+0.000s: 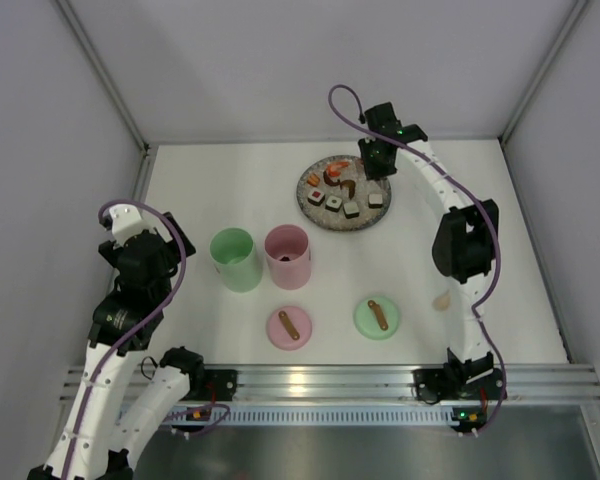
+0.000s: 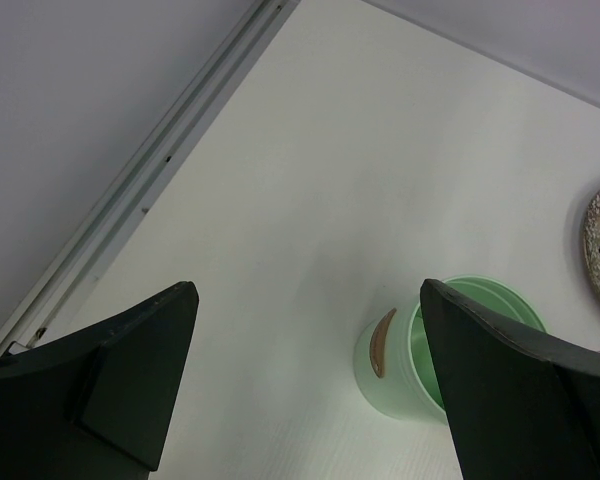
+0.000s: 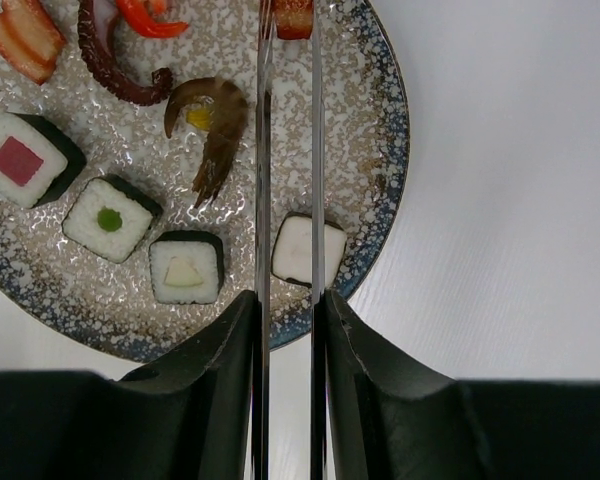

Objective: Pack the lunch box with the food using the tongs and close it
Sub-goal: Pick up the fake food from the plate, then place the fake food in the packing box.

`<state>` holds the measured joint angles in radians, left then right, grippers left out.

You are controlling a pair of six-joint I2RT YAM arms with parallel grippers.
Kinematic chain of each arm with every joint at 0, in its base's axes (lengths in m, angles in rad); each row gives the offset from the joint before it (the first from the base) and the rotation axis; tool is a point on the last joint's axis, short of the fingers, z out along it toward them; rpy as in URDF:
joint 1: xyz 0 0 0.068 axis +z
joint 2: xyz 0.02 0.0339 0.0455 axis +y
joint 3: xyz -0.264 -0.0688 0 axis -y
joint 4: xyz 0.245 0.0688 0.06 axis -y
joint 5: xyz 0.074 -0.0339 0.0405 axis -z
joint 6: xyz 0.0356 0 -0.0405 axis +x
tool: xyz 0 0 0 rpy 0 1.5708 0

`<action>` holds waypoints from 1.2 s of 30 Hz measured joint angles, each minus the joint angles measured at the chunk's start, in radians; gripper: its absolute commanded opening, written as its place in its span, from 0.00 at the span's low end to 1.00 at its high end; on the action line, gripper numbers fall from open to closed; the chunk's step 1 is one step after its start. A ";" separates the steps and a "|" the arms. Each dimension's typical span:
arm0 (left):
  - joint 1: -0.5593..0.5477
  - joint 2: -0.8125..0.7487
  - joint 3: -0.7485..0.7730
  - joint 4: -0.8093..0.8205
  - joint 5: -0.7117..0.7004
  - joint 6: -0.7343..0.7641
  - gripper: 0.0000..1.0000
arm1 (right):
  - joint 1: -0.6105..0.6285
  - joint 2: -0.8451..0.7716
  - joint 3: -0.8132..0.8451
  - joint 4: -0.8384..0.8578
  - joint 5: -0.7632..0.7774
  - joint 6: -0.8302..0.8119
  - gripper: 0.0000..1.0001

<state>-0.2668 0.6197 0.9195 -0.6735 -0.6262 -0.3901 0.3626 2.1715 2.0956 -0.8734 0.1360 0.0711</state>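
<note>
On the near part of the white table (image 1: 230,190), a pink lid (image 1: 289,327) and a green lid (image 1: 377,318) lie flat, apart from each other; just beyond them an open green tub (image 1: 235,260) and an open pink tub (image 1: 287,257) stand side by side; the left gripper (image 2: 308,290) hangs above bare table left of the green tub, jaws spread wide and holding nothing; farther back, the right gripper (image 3: 288,300) is clamped on the silver tongs (image 3: 263,180), whose two arms run close together across the speckled plate (image 3: 380,150); their tips pinch a red-brown piece (image 3: 293,15) at the plate's far side; the other food sits on the plate, including a white roll (image 3: 295,250) crossed by one tong arm, a green-centred roll (image 3: 110,218) and a red-centred roll (image 3: 20,160).
</note>
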 measured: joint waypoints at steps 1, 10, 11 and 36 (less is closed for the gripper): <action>0.000 0.000 0.000 0.000 0.000 0.000 0.99 | 0.000 0.000 0.000 0.000 0.000 0.000 0.21; 0.000 0.000 0.000 0.000 0.000 0.000 0.99 | 0.011 -0.122 -0.128 0.000 -0.006 -0.001 0.19; 0.000 0.000 0.000 0.000 0.000 0.000 0.99 | 0.016 -0.157 -0.149 -0.003 -0.010 -0.003 0.19; 0.081 0.070 0.000 0.000 0.061 -0.003 0.99 | 0.449 -0.777 -0.461 -0.043 -0.139 -0.048 0.17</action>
<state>-0.1860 0.6899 0.9195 -0.6735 -0.5648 -0.3935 0.8112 1.3949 1.6344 -0.9169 -0.0029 0.0227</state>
